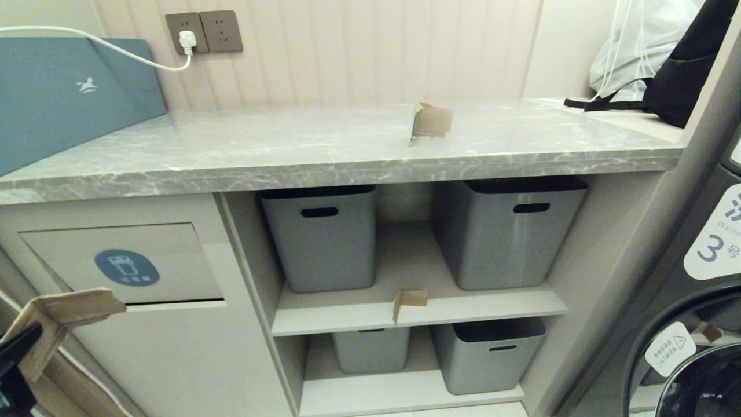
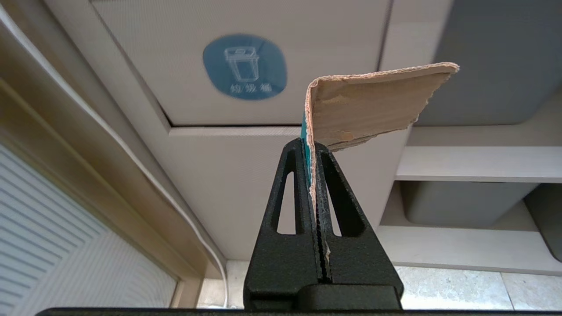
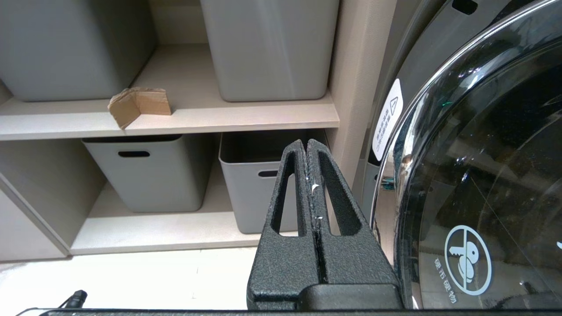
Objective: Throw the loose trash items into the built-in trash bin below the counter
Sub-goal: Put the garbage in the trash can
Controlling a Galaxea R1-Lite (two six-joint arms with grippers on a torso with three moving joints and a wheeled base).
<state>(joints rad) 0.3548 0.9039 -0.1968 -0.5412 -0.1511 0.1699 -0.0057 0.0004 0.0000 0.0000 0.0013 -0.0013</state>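
- Brown cardboard scrap (image 2: pixel 369 105) is what I have pinched in my left claw (image 2: pixel 312 151); the two black fingers (image 2: pixel 290 193) are pressed together on its folded edge, and the scrap stands up above the tips with one flap bent off to the side.
- From the head camera I see that scrap (image 1: pixel 63 315) and the left claw (image 1: pixel 17 347) low at my left, just below and in front of the built-in trash bin (image 1: pixel 173 255), not touching it.
- I read the bin as a flat beige flap in the cabinet front with a blue oval sticker (image 1: pixel 127 267); a narrow dark gap shows along its lower edge.
- I count a second scrap (image 1: pixel 431 120) standing folded on the grey marble counter (image 1: pixel 231 156), towards the front near the middle.
- I see a third scrap (image 1: pixel 408 301) at the front edge of the upper shelf (image 1: pixel 492 307), between two grey tubs (image 1: pixel 324 237).
- My right claw (image 3: pixel 307 147) hangs well apart from all this, fingers together on nothing, in front of the lower shelf and beside the washing machine door (image 3: pixel 483 175).
- Further off, a white plug (image 1: pixel 187 40) sits in a wall socket, and a blue board (image 1: pixel 69 92) leans at the counter's left end.
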